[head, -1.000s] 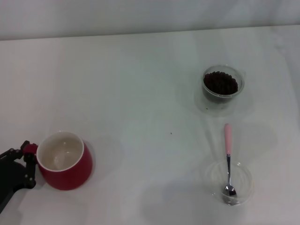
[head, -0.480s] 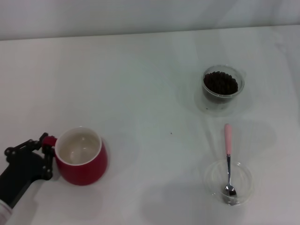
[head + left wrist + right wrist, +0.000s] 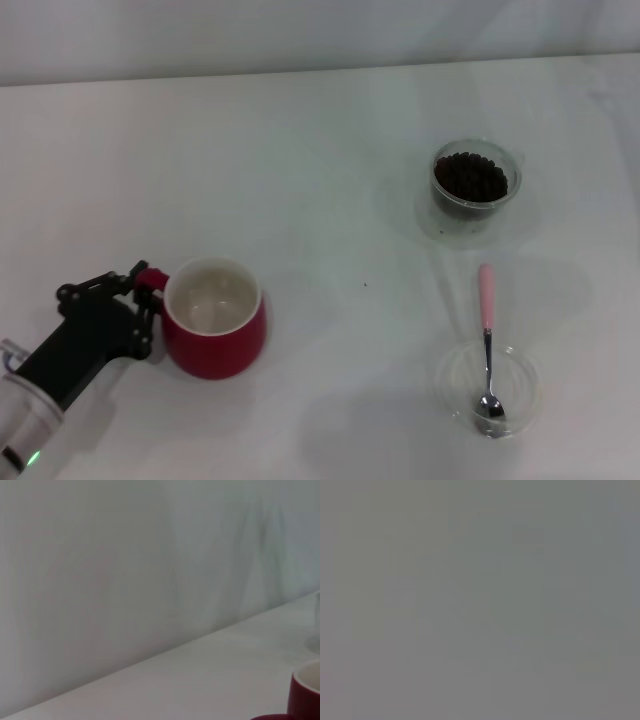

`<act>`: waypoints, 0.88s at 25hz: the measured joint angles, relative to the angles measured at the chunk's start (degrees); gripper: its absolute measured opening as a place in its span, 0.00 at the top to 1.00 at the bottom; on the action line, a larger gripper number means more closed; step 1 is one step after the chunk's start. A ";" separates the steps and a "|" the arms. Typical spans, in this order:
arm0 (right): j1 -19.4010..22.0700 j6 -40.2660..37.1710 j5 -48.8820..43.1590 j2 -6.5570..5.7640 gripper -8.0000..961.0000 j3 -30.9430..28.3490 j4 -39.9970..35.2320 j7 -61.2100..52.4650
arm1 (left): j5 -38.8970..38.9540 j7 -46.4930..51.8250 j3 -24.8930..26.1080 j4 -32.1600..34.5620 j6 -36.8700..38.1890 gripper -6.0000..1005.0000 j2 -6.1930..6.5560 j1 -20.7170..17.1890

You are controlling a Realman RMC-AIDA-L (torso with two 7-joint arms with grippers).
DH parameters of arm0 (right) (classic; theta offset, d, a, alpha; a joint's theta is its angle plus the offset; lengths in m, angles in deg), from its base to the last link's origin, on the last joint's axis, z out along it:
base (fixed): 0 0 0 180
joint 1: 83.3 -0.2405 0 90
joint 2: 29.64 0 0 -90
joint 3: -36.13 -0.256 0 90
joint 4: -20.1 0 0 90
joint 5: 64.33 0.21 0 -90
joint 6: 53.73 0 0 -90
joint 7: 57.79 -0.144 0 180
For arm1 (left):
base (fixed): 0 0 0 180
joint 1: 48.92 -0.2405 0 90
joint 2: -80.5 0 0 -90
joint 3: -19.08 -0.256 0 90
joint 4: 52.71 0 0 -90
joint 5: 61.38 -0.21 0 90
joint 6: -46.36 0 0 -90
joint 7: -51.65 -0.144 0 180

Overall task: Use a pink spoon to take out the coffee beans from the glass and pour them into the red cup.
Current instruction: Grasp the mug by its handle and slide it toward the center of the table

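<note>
The red cup [image 3: 214, 330] stands at the front left of the white table, its white inside empty. My left gripper [image 3: 143, 300] is shut on the red cup's handle, at its left side. The cup's rim also shows in the left wrist view [image 3: 306, 695]. The glass [image 3: 475, 188], full of dark coffee beans [image 3: 469, 176], stands at the back right. The pink spoon [image 3: 486, 330] lies with its pink handle sticking out over the rim and its silver bowl inside a shallow clear glass dish [image 3: 488, 390]. My right gripper is out of view.
The white table [image 3: 330, 180] ends at a pale wall along the back. The shallow glass dish sits at the front right, in front of the glass. The right wrist view shows only a plain grey field.
My left gripper has moved the red cup to the right and slightly back, by its handle. The glass, spoon and dish have not moved.
</note>
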 joint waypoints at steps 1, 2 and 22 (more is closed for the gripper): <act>0.00 0.00 0.00 0.00 0.09 0.00 0.00 0.00 | -0.26 0.00 0.00 0.42 -0.63 0.90 -0.01 0.51; 0.02 0.00 0.00 -0.02 0.09 0.00 -0.01 0.00 | -0.31 0.00 0.00 0.61 -0.99 0.89 -0.01 0.80; -0.01 0.03 0.00 -0.05 0.09 0.00 -0.16 0.00 | -1.75 -0.71 0.00 3.81 -4.65 0.89 -0.06 1.17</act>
